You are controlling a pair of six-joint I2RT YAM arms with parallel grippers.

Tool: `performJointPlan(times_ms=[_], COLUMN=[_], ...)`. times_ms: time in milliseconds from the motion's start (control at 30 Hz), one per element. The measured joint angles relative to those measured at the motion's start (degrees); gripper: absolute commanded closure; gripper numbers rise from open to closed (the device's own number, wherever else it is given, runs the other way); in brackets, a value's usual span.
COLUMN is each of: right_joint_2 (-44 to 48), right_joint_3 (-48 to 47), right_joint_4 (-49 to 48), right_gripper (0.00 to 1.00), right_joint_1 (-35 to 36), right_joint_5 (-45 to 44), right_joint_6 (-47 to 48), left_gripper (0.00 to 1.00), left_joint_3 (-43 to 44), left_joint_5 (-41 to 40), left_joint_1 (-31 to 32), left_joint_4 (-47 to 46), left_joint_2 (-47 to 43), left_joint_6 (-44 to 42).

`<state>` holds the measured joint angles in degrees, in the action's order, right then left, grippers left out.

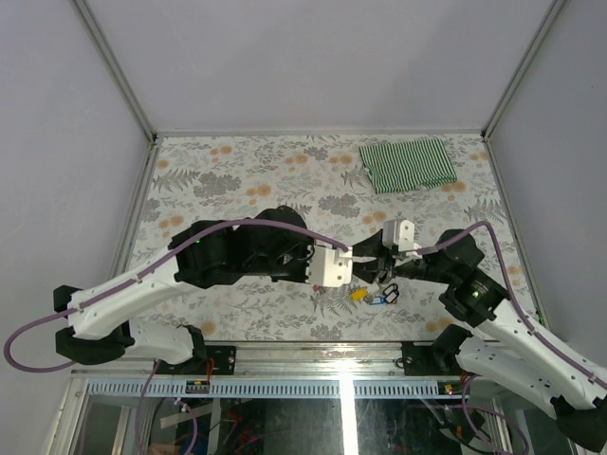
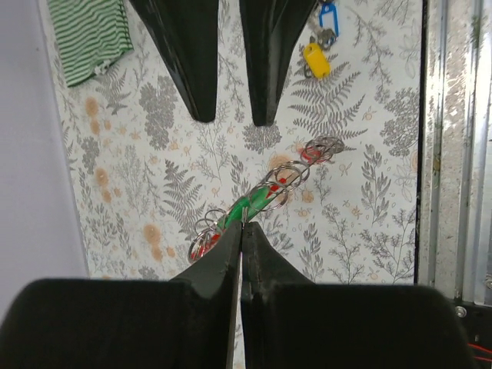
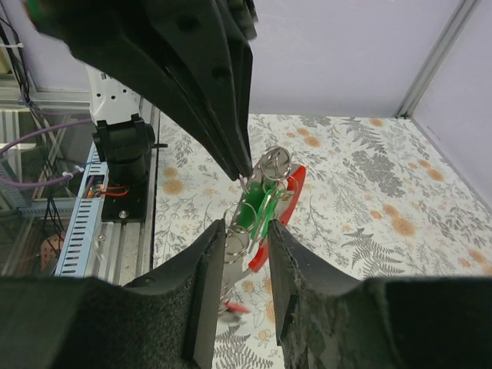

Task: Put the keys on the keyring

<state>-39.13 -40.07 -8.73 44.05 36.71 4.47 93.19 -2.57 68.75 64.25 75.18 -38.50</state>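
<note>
The keyring [image 3: 283, 219], a red clip hung with silver rings, is held in the air between both grippers. My right gripper [image 3: 247, 231] is part open by it: one finger is near the rings, the other near the red clip. A green key [image 2: 250, 206] lies along the keyring [image 2: 284, 178]. My left gripper [image 2: 242, 224] is shut, and its tips pinch the green key's ring. From above, the left gripper [image 1: 358, 256] and right gripper [image 1: 382, 267] meet tip to tip. A yellow key [image 2: 316, 60] and a blue key [image 2: 328, 17] lie together on the table just below them.
A green-striped cloth [image 1: 408, 163] lies at the back right of the floral table. A metal rail [image 2: 453, 154] runs along the table's near edge, with the left arm's base [image 3: 127, 154] bolted there. Grey walls enclose the table.
</note>
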Motion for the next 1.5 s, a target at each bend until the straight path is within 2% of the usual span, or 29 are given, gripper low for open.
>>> performJointPlan(times_ms=[167,367,800,1100,1300,1400,1500], right_joint_2=[-4.5,-7.8,-8.1,-10.0,-10.3,-10.2,-10.0], right_joint_3=[0.1,0.1,0.1,0.1,0.1,0.1,0.1], right_joint_4=[-4.7,-7.3,-8.4,-9.4,-10.4,-10.9,-11.6], right_gripper=[0.65,0.66,0.68,0.79,1.0,1.0,1.0], right_joint_1=[2.2,8.6,9.2,9.2,9.5,9.5,9.5], right_joint_5=[0.7,-1.5,-5.2,-5.2,-4.9,-4.7,-4.7], right_joint_6=[-0.2,2.1,4.0,3.9,3.1,2.8,2.1], left_gripper=[1.0,1.0,1.0,1.0,1.0,1.0,0.84], left_joint_3=[0.0,0.0,0.0,0.0,0.0,0.0,-0.9], left_joint_5=[2.3,3.6,5.0,5.9,6.2,6.2,6.4], left_joint_1=[0.0,0.0,0.0,0.0,0.0,0.0,0.0], left_joint_4=[-1.6,-1.8,-2.0,-2.1,-2.4,-2.8,-4.3], left_joint_2=[-2.8,-2.9,-3.0,-3.1,-3.6,-3.9,-5.0], left_joint_6=[0.0,0.1,0.1,0.1,0.1,0.2,0.6])
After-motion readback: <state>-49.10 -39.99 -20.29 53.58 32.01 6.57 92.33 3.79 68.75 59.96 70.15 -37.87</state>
